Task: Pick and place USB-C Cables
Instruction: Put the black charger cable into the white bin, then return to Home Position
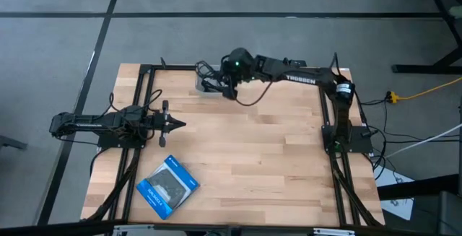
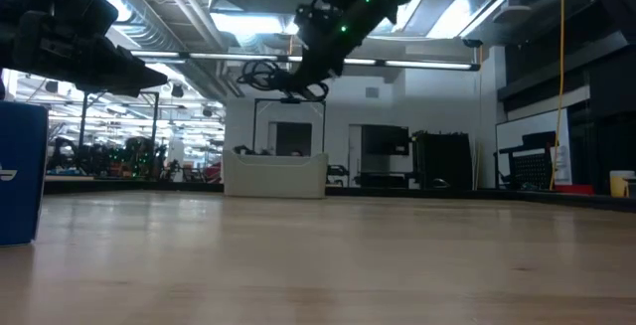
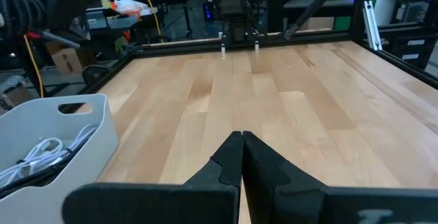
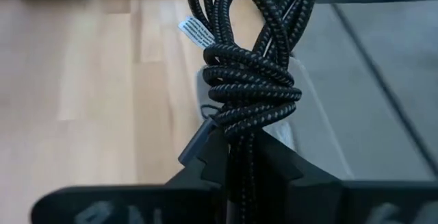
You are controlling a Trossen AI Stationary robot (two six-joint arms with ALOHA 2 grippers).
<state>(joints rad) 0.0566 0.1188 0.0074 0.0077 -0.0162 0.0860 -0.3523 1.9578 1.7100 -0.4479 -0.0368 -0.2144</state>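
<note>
My right gripper point(image 1: 219, 86) is at the table's far edge, above a pale grey bin point(image 1: 204, 81), and is shut on a black braided USB-C cable bundle point(image 4: 250, 87). In the low view the bundle point(image 2: 283, 79) hangs high above the bin point(image 2: 275, 173). The bin also shows in the left wrist view point(image 3: 61, 131), with pale cables point(image 3: 37, 157) and a dark one lying inside. My left gripper point(image 1: 175, 125) is shut and empty, over the table's left part. My right gripper pinches the black bundle between its two fingers just below the wrapped middle coils point(image 4: 239, 129). The bundle's loops point(image 4: 239, 5) reach out past the fingertips. The fingers slant down toward the table's left. The bundle is lifted clear, above the bin.
A flat blue-and-black packet point(image 1: 167, 185) lies near the table's front left; it stands at the left edge of the low view point(image 2: 20, 171). Black frame rails point(image 1: 141, 106) run along the table's sides. Bare wood point(image 1: 253, 149) fills the middle.
</note>
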